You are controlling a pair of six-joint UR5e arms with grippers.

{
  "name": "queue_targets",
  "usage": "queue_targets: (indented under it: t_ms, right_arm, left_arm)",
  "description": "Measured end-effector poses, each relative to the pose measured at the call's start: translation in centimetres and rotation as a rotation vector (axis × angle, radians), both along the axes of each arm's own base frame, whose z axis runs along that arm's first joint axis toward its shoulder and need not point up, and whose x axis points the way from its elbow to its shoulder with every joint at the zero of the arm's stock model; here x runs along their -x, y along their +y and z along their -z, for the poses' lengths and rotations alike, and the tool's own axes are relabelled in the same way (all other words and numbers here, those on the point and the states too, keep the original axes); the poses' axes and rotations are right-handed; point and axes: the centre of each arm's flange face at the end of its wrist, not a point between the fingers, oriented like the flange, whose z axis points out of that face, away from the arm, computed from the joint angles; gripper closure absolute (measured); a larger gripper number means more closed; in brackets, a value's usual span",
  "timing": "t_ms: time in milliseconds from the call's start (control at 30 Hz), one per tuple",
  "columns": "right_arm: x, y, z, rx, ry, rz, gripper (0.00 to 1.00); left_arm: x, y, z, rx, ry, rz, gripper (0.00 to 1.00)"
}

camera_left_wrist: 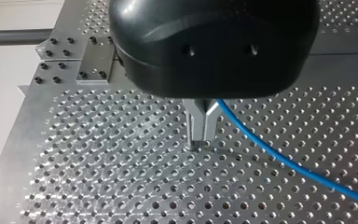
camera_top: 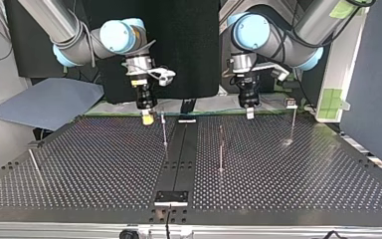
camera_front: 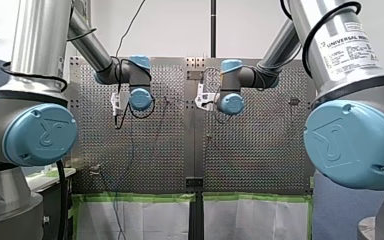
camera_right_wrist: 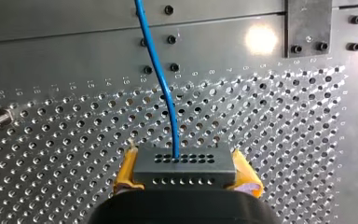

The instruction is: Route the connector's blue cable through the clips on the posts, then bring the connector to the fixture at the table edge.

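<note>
A grey connector block (camera_right_wrist: 185, 169) with rows of holes sits between the yellow pads (camera_right_wrist: 127, 172) of my right gripper (camera_right_wrist: 186, 183), which is shut on it. The blue cable (camera_right_wrist: 164, 84) leaves the block's top and runs ahead over the perforated plate. My left gripper (camera_left_wrist: 199, 140) has its metal fingers pressed together, tips at the plate, and the blue cable (camera_left_wrist: 284, 161) comes out from between them near their base and trails off to one side. In the top view my right gripper (camera_top: 147, 118) is at the left and my left gripper (camera_top: 249, 113) at the right, both near the far edge.
Thin posts stand on the plate: one (camera_top: 164, 129) beside my right gripper, one (camera_top: 221, 149) near the middle, one (camera_top: 292, 122) at the right, one (camera_top: 35, 164) leaning at the left. A black fixture plate (camera_top: 171, 197) sits at the near edge.
</note>
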Motion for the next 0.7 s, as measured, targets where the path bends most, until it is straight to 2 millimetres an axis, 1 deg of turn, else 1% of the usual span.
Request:
queue_targets:
  t_ms: [200, 333, 633, 700]
  right_arm:
    - [0.4, -0.5, 0.1, 0.001, 0.002, 0.0, 1.0]
    - [0.5, -0.7, 0.2, 0.001, 0.002, -0.003, 1.0]
    - [0.4, -0.7, 0.2, 0.006, 0.005, -0.023, 1.0]
    - [0.3, -0.8, 0.2, 0.009, 0.004, -0.027, 1.0]
  left_arm:
    - [-0.2, 0.1, 0.0, -0.003, 0.002, 0.014, 1.0]
    - [-0.5, 0.0, 0.6, -0.009, 0.013, 0.019, 1.0]
    - [-2.9, -0.8, 2.0, -0.019, 0.037, 0.047, 1.0]
    - [-3.5, -0.9, 2.0, -0.012, 0.035, 0.047, 1.0]
